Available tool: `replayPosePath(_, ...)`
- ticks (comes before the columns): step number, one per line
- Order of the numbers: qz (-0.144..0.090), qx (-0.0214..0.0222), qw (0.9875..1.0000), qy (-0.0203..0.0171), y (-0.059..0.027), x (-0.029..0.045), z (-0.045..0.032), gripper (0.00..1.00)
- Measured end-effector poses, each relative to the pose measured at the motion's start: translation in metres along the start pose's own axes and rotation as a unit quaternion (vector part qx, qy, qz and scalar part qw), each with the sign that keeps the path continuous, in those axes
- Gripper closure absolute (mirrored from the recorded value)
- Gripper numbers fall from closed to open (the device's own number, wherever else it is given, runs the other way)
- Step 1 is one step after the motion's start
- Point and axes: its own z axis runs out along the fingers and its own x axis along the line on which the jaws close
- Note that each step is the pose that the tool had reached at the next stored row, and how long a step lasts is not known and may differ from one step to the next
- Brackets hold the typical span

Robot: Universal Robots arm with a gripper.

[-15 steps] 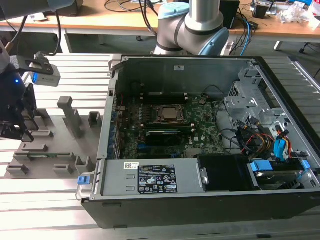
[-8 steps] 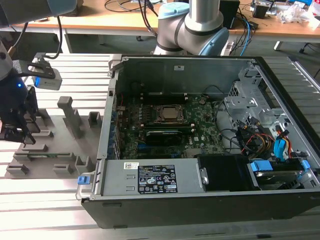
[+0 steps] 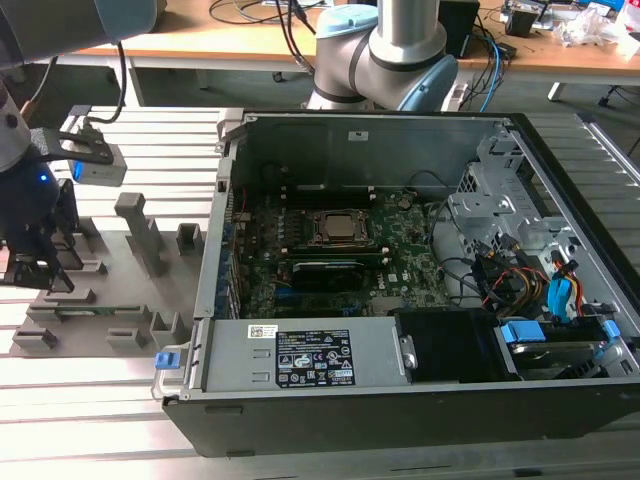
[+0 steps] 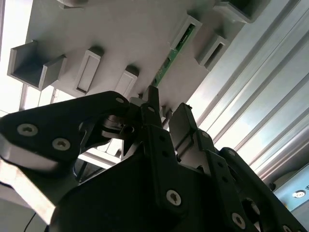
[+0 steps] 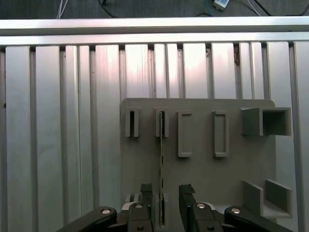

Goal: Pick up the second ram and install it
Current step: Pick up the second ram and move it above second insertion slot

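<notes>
The second ram (image 5: 161, 159) is a thin green strip standing on edge in a slot of the grey fixture plate (image 5: 203, 174). In the second wrist view the ram (image 4: 170, 59) runs away from the fingertips. My gripper (image 5: 166, 195) is open and low over the plate, with one black finger (image 5: 146, 193) on each side of the strip's near end and a gap still showing around it. In the exterior view my gripper (image 3: 35, 280) hangs at the far left over the fixture, with the ram (image 3: 95, 311) beside it. The motherboard (image 3: 400, 262) lies inside the open case.
Grey fixture blocks (image 3: 140, 232) stand upright on the plate around my gripper. The open computer case (image 3: 230, 290) takes up the exterior view's middle and right, with a power supply (image 3: 310, 360) along its front and cables (image 3: 520, 280) to the right. Everything rests on a slotted aluminium table (image 5: 58, 121).
</notes>
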Motion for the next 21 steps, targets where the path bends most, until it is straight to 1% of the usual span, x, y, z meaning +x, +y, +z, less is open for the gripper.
replayPosePath(4, 0.0, 0.0, 1.0, 0.0, -0.0002, 0.0001, 0.0037, 0.64)
replayPosePath(6, -0.001, 0.0, 1.0, 0.0, -0.0003, 0.0003, 0.0078, 0.64)
replayPosePath(10, -0.011, -0.0002, 0.9999, 0.001, -0.0007, 0.0006, 0.0151, 0.64)
replayPosePath(12, -0.011, -0.0002, 0.9999, 0.001, -0.0008, 0.0007, 0.0178, 0.64)
replayPosePath(13, -0.011, -0.0003, 0.9999, 0.001, -0.0009, 0.0008, 0.0209, 0.64)
replayPosePath(17, -0.011, -0.0003, 0.9999, 0.001, -0.0013, 0.001, 0.0289, 0.64)
replayPosePath(21, -0.011, -0.0003, 0.9999, 0.001, -0.0015, 0.0011, 0.0338, 0.64)
